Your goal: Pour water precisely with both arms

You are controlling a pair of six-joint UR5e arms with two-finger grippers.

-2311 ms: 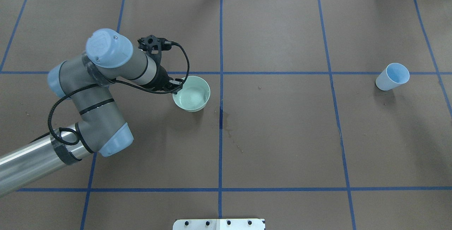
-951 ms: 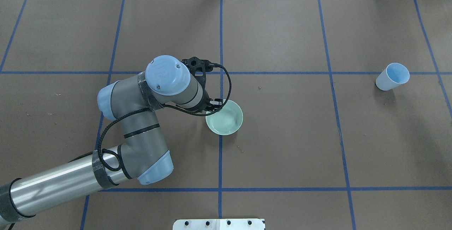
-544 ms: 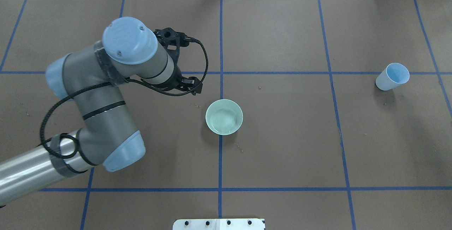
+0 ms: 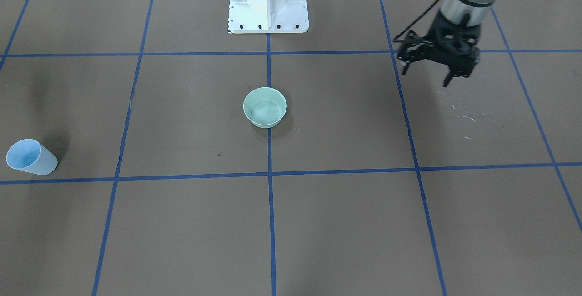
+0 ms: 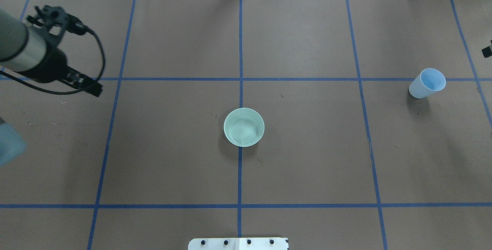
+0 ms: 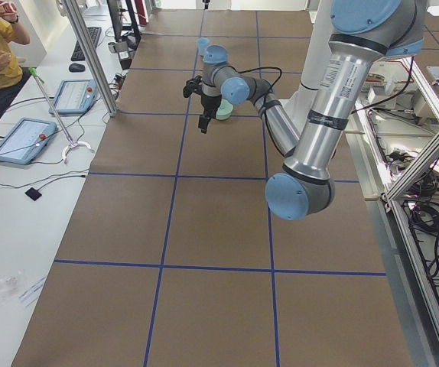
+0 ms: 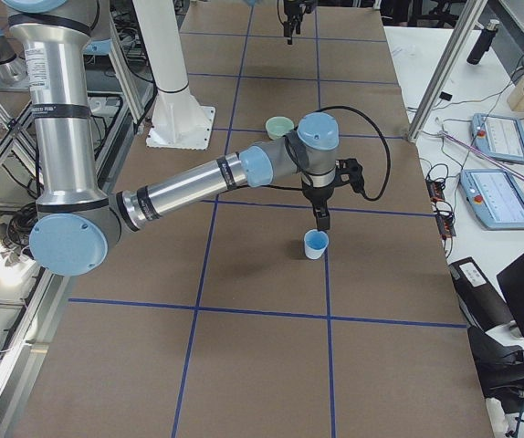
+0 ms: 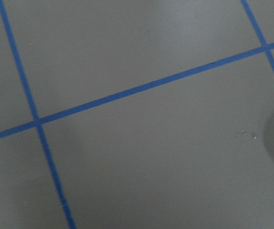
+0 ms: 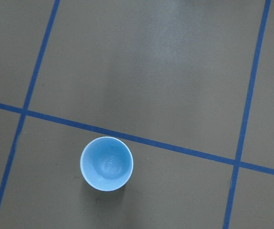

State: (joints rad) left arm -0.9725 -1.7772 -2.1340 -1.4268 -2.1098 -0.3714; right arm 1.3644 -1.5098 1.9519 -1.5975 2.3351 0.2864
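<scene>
**Bowl placed, cup not yet lifted: the pour is ahead**

As I judge it, the task is at an early stage. The green bowl (image 5: 244,127) stands upright at the middle of the worktop (image 5: 307,165), on the central blue tape line (image 5: 240,50), with nothing touching it. That looks like a receiver set ready. The blue cup (image 5: 426,83) stands well apart from it, far out on the robot's right, and has not been picked up. Grasping the cup, carrying it to the bowl and tipping it are all left to do.

The left pincer (image 4: 457,75) hangs above bare worktop on the robot's left, well clear of the bowl. It holds nothing, and in the front-facing view its fingers seem parted by a wide gap. The right pincer (image 7: 321,219) hovers well above the cup, pointing down at its mouth. It shows properly only from the side, so I cannot tell whether it is wide or narrow. It does not appear to touch the cup.

On contents: faint rings and a glint on the bowl's floor suggest a little water (image 5: 243,130) is in it. From the right wrist camera, a pale sheen shows at the bottom of the cup. That may be water too, but I cannot tell for certain, nor how much either vessel holds.
</scene>
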